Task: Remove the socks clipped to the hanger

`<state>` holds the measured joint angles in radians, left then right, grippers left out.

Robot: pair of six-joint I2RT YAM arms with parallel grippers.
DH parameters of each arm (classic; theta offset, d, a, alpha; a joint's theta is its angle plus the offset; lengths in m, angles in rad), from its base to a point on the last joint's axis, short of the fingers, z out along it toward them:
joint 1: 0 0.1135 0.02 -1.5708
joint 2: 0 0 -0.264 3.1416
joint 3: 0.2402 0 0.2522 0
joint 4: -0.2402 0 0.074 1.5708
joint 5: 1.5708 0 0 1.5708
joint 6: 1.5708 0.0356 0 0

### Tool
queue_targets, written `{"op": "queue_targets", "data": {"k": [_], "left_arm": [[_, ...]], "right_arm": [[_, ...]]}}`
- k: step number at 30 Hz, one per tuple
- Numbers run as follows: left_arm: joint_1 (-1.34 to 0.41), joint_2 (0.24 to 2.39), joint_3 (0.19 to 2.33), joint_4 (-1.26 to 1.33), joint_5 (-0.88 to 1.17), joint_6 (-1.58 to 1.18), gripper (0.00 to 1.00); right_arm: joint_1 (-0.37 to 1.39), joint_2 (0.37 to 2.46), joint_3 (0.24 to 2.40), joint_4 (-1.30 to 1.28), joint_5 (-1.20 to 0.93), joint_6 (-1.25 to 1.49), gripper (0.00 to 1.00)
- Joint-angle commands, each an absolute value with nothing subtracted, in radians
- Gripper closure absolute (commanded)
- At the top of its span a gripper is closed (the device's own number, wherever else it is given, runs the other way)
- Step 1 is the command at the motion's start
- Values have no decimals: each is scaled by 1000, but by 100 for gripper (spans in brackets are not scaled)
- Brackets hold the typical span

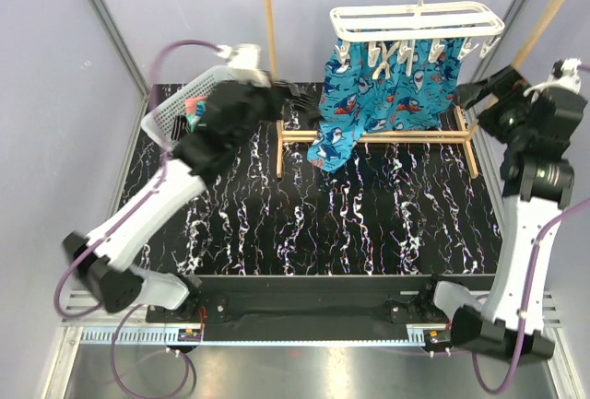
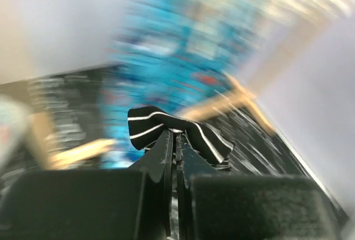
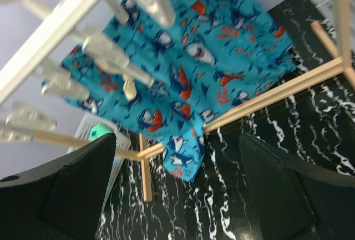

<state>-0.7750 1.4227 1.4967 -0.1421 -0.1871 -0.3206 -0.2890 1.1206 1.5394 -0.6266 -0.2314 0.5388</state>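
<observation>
My left gripper (image 2: 176,138) is shut on a black-and-white striped sock (image 2: 208,137), which bunches over the fingertips. In the top view the left gripper (image 1: 297,100) is in the air by the wooden rack's left post, left of the shark cloth. The white slatted hanger (image 1: 419,23) hangs from the rack's bar, and its clips (image 3: 113,56) hold the shark cloth. My right gripper (image 1: 464,95) is open and empty to the right of the hanger, its fingers (image 3: 66,190) wide apart. A teal sock (image 3: 100,131) and a pink sock (image 1: 194,106) lie in the basket.
A blue shark-print cloth (image 1: 369,95) hangs on the wooden rack (image 1: 273,67) below the hanger. A white mesh basket (image 1: 164,119) stands at the back left. The rack's base bars (image 1: 378,136) lie on the black marbled table (image 1: 350,224). The left wrist view is motion-blurred.
</observation>
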Motion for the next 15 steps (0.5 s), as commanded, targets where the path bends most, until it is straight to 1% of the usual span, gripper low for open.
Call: {"op": "queue_targets", "data": {"k": [1, 2, 3, 4, 5, 6, 9, 15], "left_arm": [[-596, 1281, 1358, -221, -166, -426, 100], [-545, 1266, 1338, -245, -129, -439, 100], [-437, 1256, 1319, -262, -94, -457, 100], [-381, 1261, 1309, -279, -54, -478, 100], [-332, 1269, 1289, -302, 31, -517, 100], [-249, 1282, 1282, -305, 70, -526, 100], [-149, 1348, 1295, -334, 123, -523, 100], [-52, 1466, 1388, -370, 83, -492, 100]], "right_arm": [[-285, 1013, 1398, -586, -337, 531, 0], [-282, 971, 1376, -578, -350, 534, 0], [-270, 953, 1359, -575, -350, 537, 0], [-264, 945, 1353, -575, -353, 535, 0], [-255, 942, 1353, -577, -359, 529, 0], [-238, 948, 1353, -572, -357, 508, 0], [-212, 959, 1365, -580, -313, 486, 0], [-180, 951, 1397, -584, -328, 480, 0]]}}
